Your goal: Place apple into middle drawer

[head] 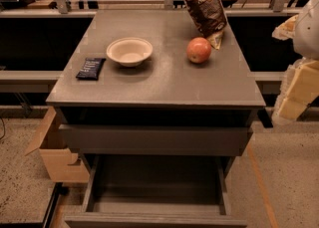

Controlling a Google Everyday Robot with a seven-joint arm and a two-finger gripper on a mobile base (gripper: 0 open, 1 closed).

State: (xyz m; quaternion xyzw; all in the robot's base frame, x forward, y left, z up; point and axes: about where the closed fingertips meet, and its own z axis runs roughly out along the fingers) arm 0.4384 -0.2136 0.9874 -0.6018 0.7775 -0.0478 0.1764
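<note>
The red-orange apple sits on the grey cabinet top, right of centre, just in front of a leaning chip bag. The middle drawer is pulled out wide at the bottom of the view, and its flat floor is bare. Above it, the drawer with the tall plain front panel is slightly out. My gripper, cream coloured, hangs at the right edge of the view, beside the cabinet's right side. It is well apart from the apple and holds nothing that I can see.
A cream bowl stands left of the apple. A dark snack bar lies near the top's left edge. The brown chip bag leans at the back right. A cardboard box stands on the floor to the left. A railing runs behind.
</note>
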